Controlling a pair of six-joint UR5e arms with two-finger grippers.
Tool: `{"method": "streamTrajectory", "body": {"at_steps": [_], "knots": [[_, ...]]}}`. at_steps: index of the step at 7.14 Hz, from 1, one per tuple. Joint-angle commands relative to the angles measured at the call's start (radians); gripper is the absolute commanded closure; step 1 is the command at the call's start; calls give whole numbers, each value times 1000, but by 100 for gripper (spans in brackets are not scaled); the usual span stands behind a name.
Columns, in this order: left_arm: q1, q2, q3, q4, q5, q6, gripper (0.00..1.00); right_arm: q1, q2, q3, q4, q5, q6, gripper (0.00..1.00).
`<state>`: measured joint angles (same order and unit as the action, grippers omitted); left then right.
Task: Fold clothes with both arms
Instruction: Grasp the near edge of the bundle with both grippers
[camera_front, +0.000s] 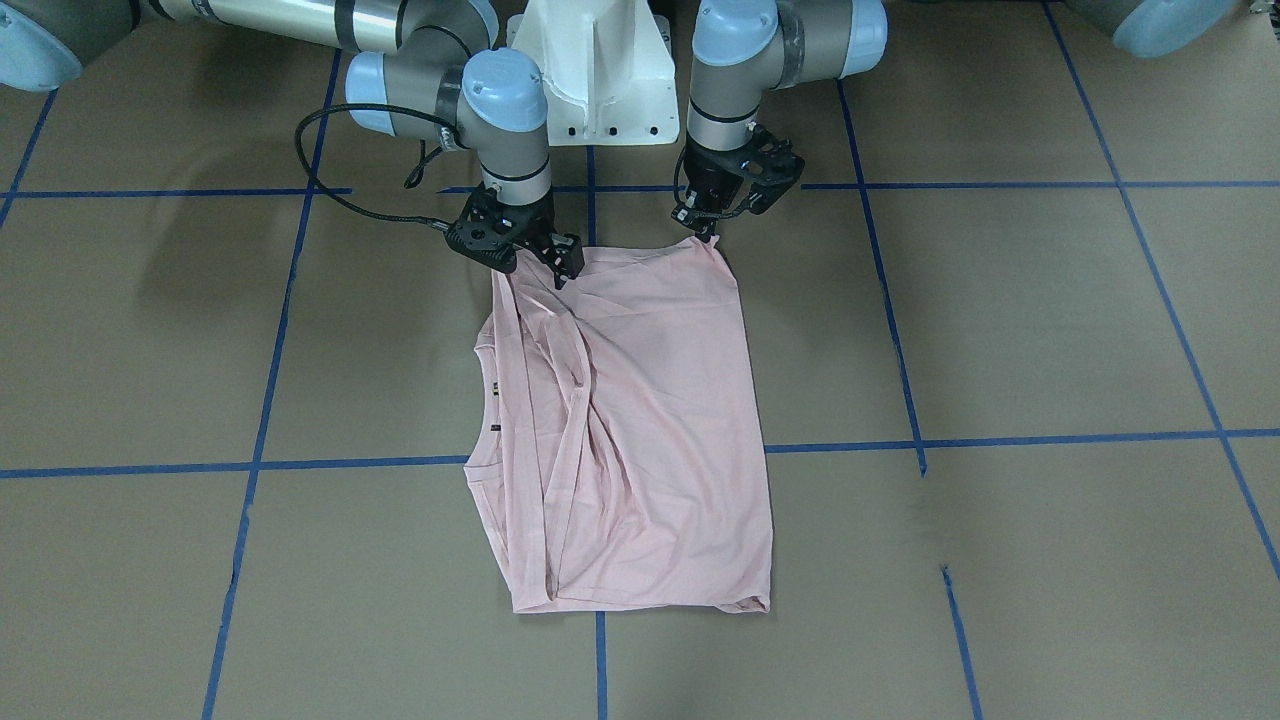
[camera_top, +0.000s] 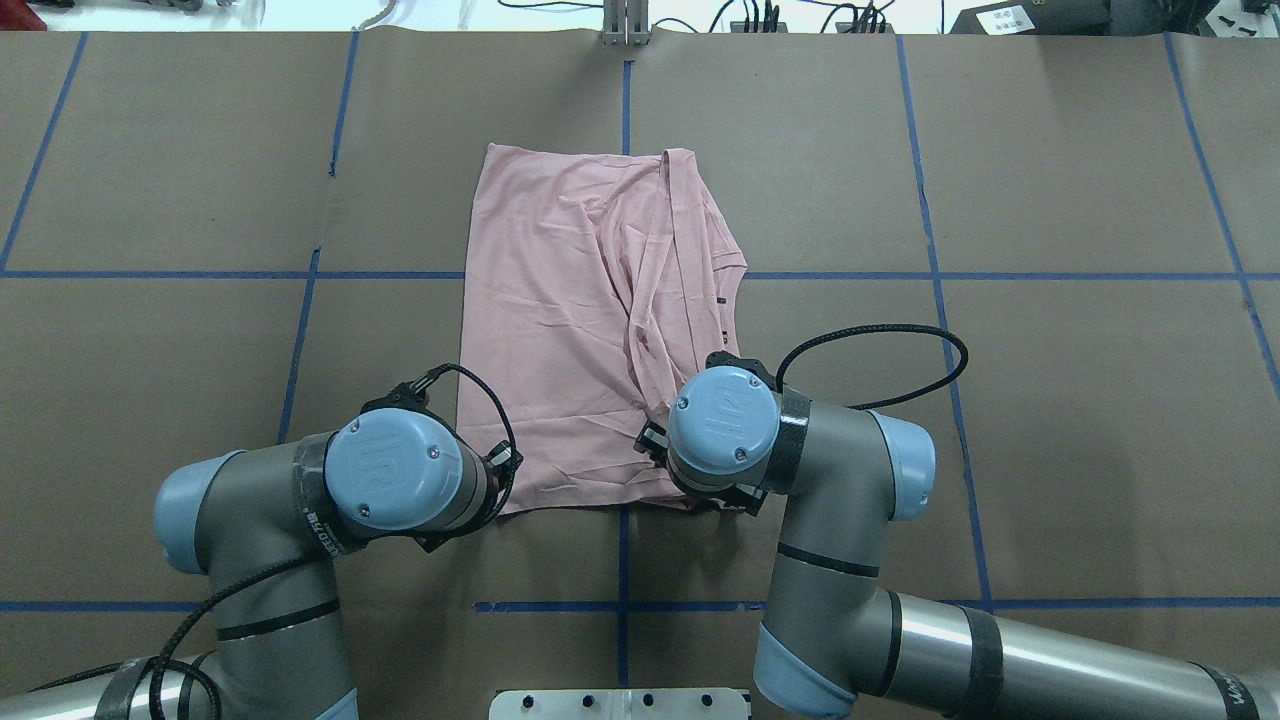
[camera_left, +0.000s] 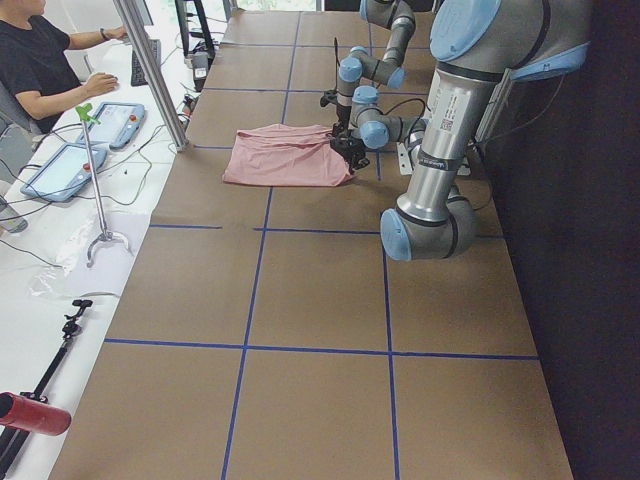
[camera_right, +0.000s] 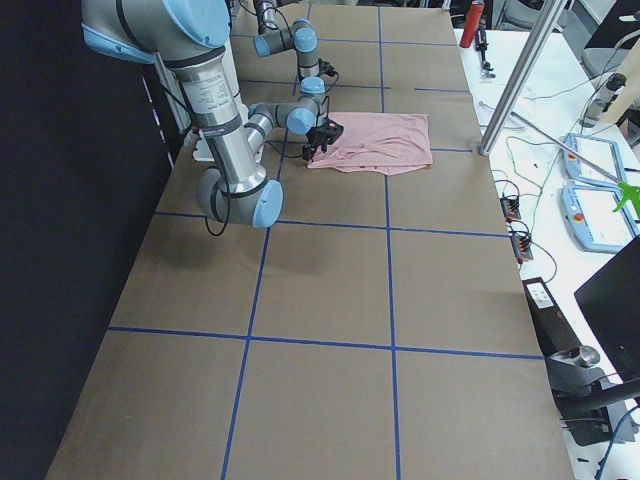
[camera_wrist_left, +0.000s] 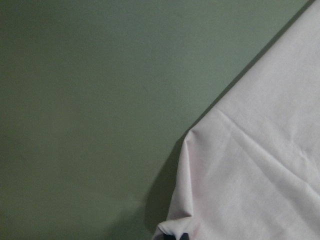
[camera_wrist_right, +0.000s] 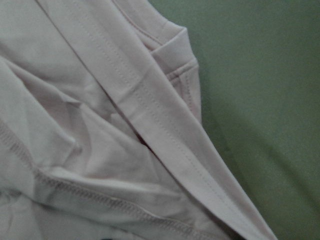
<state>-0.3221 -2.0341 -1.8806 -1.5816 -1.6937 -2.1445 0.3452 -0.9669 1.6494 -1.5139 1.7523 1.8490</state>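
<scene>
Light-blue joint caps of the left arm and the right arm sit closest to the overhead camera, one at each near corner of the T-shirt. You find the pale pink T-shirt lying flat near the middle of the table, on brown paper marked with blue tape lines. Its near edge lies just in front of the white pedestal base.

Left gripper: it stands at the garment's near corner on the robot's left. That corner rises to a small peak between the fingertips, so read this gripper as pinched closed on the cloth. The left wrist view confirms it (the corner gathers to a point at the bottom edge of that view).

Right gripper: it points straight down over the other near corner, with its fingertips down among the folds. Its own body and the cloth hide the jaws, so you cannot tell whether they clamp the fabric.

Creases run away from the right gripper, and hemmed layers overlap along the robot's right side of the shirt. Two small black marks show near that edge
</scene>
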Motion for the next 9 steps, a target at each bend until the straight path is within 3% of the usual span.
{"method": "streamTrajectory", "body": {"at_steps": [1, 9], "knots": [[0, 0, 0, 0, -1, 0, 100, 1, 0, 3, -9, 4, -1, 99], [2, -6, 2, 0, -3, 0, 100, 29, 27, 21, -20, 4, 64, 100]]}}
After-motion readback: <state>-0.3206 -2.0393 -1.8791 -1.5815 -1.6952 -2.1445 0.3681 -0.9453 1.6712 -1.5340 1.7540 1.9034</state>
